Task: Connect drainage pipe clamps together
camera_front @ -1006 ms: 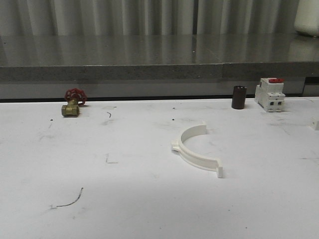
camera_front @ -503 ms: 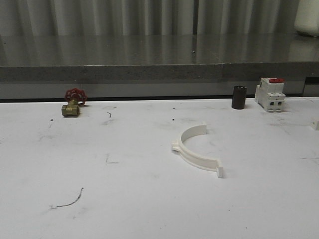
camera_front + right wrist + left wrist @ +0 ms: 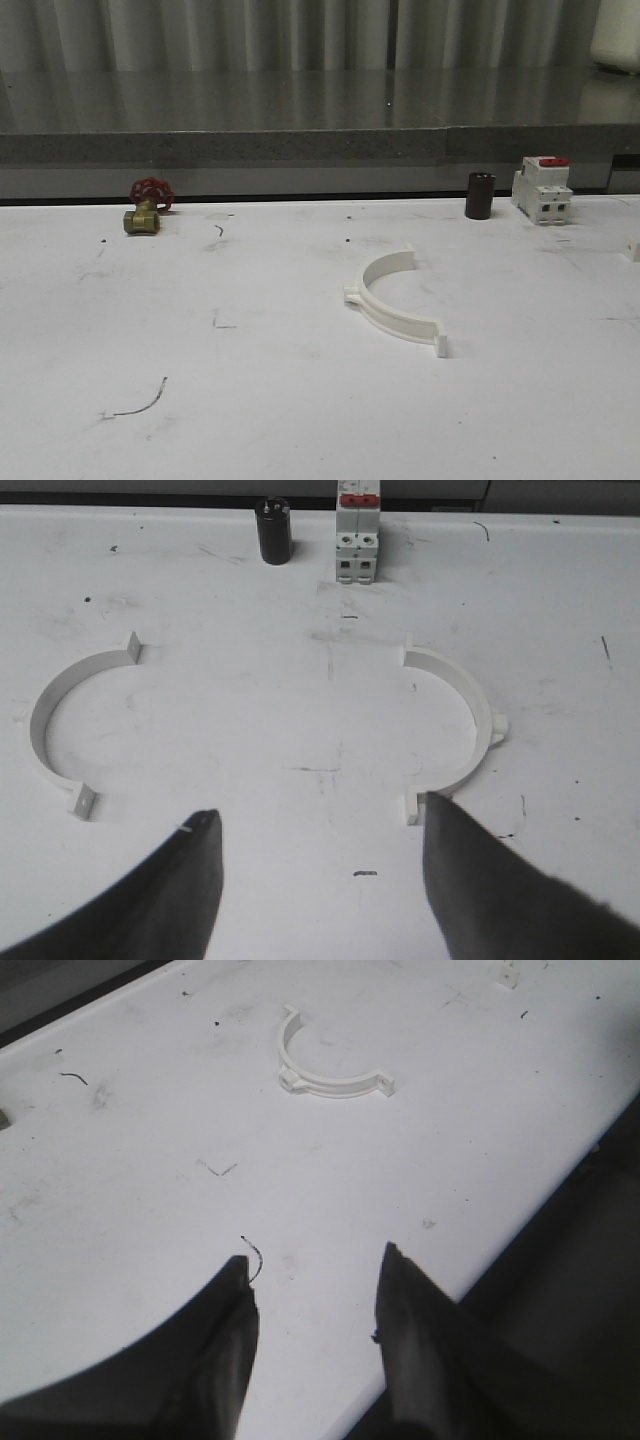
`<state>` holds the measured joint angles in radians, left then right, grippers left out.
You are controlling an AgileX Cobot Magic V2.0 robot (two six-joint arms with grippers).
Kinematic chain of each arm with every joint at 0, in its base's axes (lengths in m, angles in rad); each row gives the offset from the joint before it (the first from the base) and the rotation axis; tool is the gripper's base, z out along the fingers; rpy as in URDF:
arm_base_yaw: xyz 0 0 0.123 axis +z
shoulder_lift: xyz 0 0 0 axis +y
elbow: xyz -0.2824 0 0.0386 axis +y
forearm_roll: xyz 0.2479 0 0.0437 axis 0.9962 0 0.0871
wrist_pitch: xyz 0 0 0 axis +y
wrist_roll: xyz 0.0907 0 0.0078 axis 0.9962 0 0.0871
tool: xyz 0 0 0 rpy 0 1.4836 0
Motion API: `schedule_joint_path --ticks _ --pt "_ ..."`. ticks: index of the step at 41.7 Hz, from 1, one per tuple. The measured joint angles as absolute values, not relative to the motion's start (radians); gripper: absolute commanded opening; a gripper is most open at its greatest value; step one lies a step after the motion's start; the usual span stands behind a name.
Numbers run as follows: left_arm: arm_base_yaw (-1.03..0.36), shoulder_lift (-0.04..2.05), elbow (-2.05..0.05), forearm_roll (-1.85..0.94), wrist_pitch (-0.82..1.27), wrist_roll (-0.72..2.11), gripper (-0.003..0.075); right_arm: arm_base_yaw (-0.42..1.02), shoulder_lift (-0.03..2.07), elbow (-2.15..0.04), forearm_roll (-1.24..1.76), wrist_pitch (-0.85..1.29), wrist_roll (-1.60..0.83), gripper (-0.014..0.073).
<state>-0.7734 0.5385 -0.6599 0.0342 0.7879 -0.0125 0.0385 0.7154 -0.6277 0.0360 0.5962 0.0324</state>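
Clamps [image 3: 55, 720] [image 3: 455, 720]: smooth matt white plastic; table [image 3: 250, 400]: scuffed matt white; valve [image 3: 142, 220]: brass, red handle; breaker [image 3: 541, 190]: white plastic

No text, label or number is legible.

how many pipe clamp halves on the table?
2. One clamp half lies mid-table, in front of the breaker; the other clamp half lies apart from it, both resting flat, open sides facing each other.
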Motion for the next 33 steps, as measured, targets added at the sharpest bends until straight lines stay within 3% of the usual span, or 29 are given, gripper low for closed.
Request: schedule_joint_path --ticks 12,27,33 --pt "-0.773 0.538 -0.66 0.034 0.788 -0.013 0.0282 0.017 0.784 -0.733 0.007 0.719 0.032 0.0467" --pt "-0.773 0.538 -0.66 0.033 0.788 -0.013 0.0282 -0.213 1.203 -1.055 0.0 0.932 0.03 0.0467" --pt "-0.773 0.538 -0.66 0.033 0.788 -0.013 0.0282 -0.24 1.373 -1.141 0.0 0.965 -0.016 0.0467"
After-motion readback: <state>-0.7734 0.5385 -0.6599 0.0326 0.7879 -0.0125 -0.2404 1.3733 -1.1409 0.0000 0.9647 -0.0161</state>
